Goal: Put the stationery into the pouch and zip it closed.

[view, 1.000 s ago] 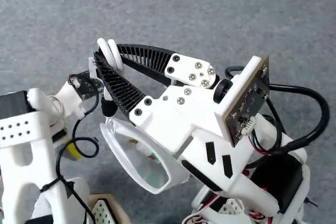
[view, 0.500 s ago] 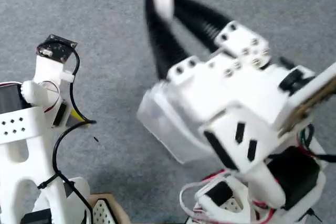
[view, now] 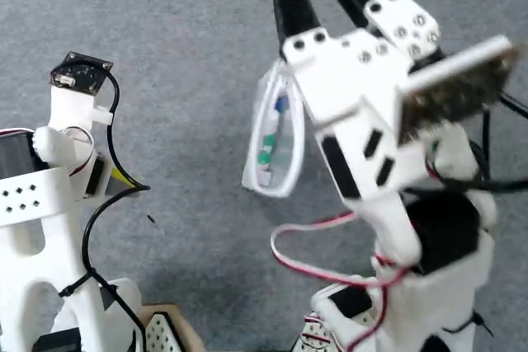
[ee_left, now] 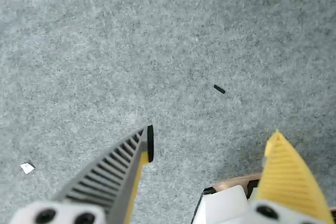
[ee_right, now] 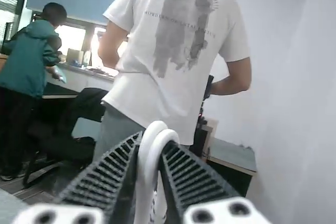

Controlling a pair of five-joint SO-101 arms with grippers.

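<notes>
Item: clear pouch, stationery inside, was held aloft above the grey surface. Right hand was clamped on its white loop. Left hand was spread wide, empty, over the surface.

The translucent white plastic pouch holds blue and green stationery. The right gripper has black ribbed fingers and a white loop between them. The left gripper is yellow and ribbed grey, over a mottled grey felt table covering.

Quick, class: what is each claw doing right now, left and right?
Left claw: open, holding nothing.
Right claw: closed on a white loop; the pouch hangs beneath it.
</notes>
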